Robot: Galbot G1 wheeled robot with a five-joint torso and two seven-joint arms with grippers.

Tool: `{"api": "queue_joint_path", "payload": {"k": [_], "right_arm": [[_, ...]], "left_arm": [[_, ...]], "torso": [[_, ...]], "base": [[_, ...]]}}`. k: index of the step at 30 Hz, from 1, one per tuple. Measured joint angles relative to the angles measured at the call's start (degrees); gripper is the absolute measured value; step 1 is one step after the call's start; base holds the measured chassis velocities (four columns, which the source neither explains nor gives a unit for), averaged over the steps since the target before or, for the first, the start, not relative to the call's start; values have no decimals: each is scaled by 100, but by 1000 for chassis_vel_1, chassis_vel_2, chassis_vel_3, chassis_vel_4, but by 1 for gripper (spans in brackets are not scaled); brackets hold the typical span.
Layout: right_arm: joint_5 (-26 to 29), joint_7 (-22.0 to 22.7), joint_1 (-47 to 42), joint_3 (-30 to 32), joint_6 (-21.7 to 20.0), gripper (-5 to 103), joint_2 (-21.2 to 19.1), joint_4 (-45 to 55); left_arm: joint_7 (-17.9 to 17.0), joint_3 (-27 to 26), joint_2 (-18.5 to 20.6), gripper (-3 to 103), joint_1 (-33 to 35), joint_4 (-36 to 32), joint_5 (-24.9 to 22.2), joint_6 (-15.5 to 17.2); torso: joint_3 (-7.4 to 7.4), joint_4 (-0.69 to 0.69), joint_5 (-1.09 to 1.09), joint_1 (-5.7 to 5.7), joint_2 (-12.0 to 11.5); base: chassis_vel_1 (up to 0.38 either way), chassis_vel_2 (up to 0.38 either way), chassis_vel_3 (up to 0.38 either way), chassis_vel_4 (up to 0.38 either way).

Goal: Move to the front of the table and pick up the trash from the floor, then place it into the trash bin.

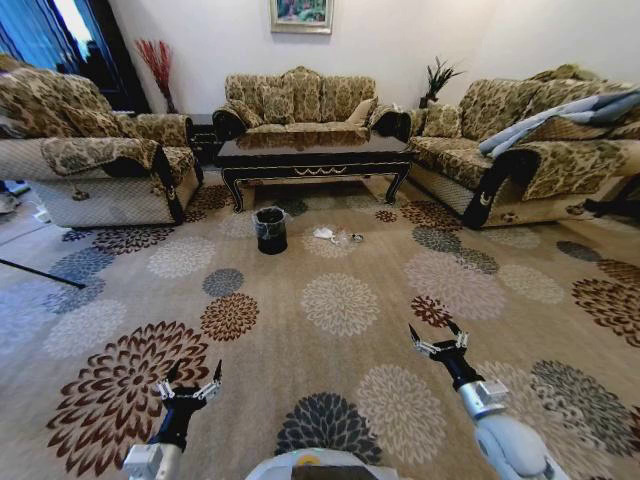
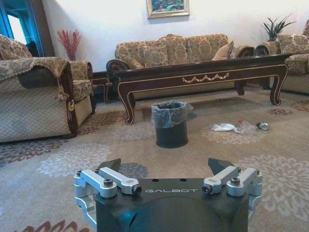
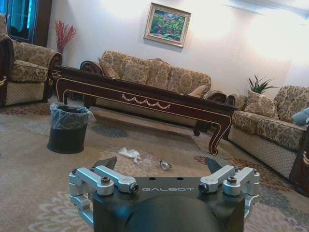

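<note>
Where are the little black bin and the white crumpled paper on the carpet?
trash bin (image 2: pixel 171 135): left wrist view, on its black side wall.
white crumpled paper (image 2: pixel 223 127): left wrist view, on its middle.

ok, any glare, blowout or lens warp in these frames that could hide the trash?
Head view: wide-angle warp bends the sofas outward; trash beside the trash bin is tiny but evenly lit. Left wrist view: window blown out, trash clear. Right wrist view: wall washed out by glare, table glossy, trash readable.
</note>
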Motion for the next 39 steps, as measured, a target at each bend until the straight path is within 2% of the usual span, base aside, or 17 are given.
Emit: {"api": "queue_joint_path", "payload": {"k": [9, 27, 39], "right_arm": [[-25, -16, -50, 6, 37, 100, 98, 19], [-40, -35, -156, 76, 78, 100, 167, 98], [-62, -87, -246, 135, 134, 100, 206, 142]], "left_arm": [[-68, 234, -188, 100, -111, 75, 183, -1], [-107, 244, -203, 100, -240, 94, 165, 39], [-162, 278, -210, 100, -306, 161, 164, 38]], "torso": [[-164, 0, 0, -55, -219], [-456, 0, 0, -139, -595], [-705, 0, 0, -165, -880]], "base": [[0, 0, 0, 0], [0, 0, 0, 0], [0, 0, 0, 0]]}}
